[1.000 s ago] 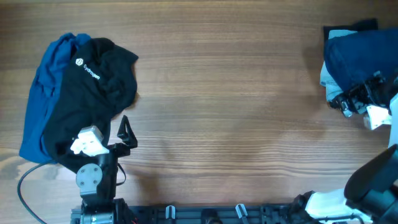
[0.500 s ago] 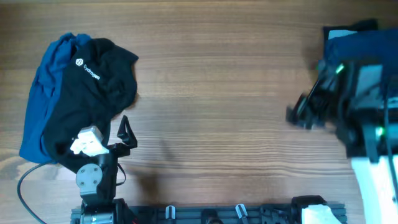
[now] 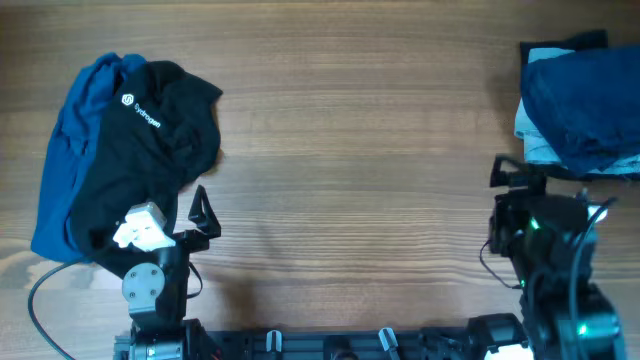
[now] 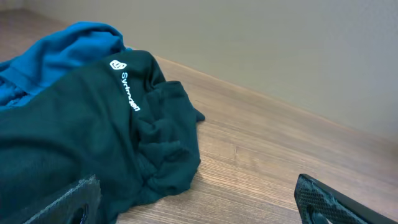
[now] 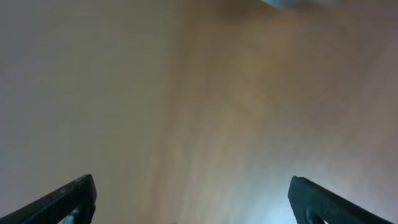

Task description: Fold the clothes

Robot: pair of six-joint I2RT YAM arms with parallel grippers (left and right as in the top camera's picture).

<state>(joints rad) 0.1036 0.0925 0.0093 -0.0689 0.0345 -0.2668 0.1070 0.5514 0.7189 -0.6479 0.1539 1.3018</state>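
**Materials/shapes.** Table (image 3: 350, 150): flat, mid-brown wood grain.
- L side: black top (image 3: 165, 150), soft matte fabric, crumpled into a rounded heap, with a small white logo (image 3: 142, 112) plus lettering.
- The top lies over a royal-blue garment (image 3: 70, 150), also soft and bunched, which shows along the heap's outer L edge.
- Far R corner: dark navy garment (image 3: 585, 100), rumpled, on top of pale blue fabric (image 3: 528, 135).
- A thin cable (image 3: 40, 300) loops at the near L.

**Tools.**
- Left gripper (image 3: 205, 212): rigid black fingers, spread wide, nothing between them, just beside the black top's near hem.
- Right gripper (image 3: 497, 205): also spread wide and empty, over bare table, near the navy garment but apart from it.

**Change.** 1 s ago the right gripper was at the navy garment's near edge. 0.5 s ago it was a blur beside that pile. It now sits back toward the near side. L arm and both heaps: no change.

**Limits.**
- Navy garment is cut off by the R frame edge, so its type is not readable.
- Only 1 strip of the pale blue fabric shows.
- L arm covers part of the black top's near end.
- L wrist view shows the black top (image 4: 81, 143) and the blue garment (image 4: 56, 56) clearly, but crops both fingers at the bottom edge.
- R wrist view is smeared: 2 finger ends, brown wood, a grey area at the L and a bit of pale blue at the top edge.
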